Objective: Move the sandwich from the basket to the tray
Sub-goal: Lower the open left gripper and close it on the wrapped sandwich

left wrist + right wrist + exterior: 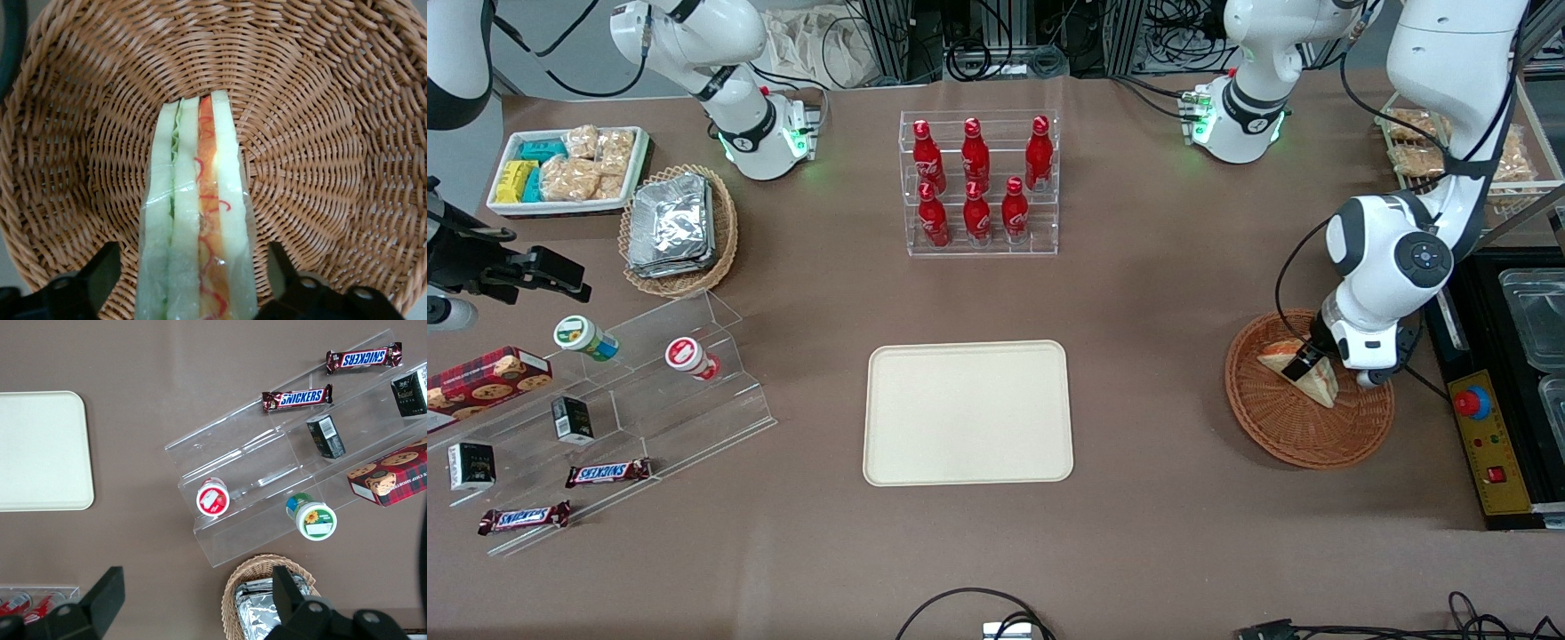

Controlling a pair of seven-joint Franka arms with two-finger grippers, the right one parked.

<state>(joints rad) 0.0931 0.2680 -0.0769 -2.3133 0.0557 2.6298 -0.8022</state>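
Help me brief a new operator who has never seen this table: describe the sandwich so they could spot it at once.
Find the round reddish-brown wicker basket toward the working arm's end of the table, beside the cream tray. The gripper is down inside it, fingers open either side of the sandwich. It is the only triangular white-bread wedge, with orange and green filling stripes along its edge.

In the front view we cannot see the gripper whole: the arm's white wrist covers it, so only a dark finger shows against the sandwich, and part of the basket is covered too. In the left wrist view the picture's edge cuts off the sandwich's near end and the basket's rim. We can tell that the fingers do not yet touch the wrapper. The sandwich's filling is clear to see: green lettuce and an orange layer.
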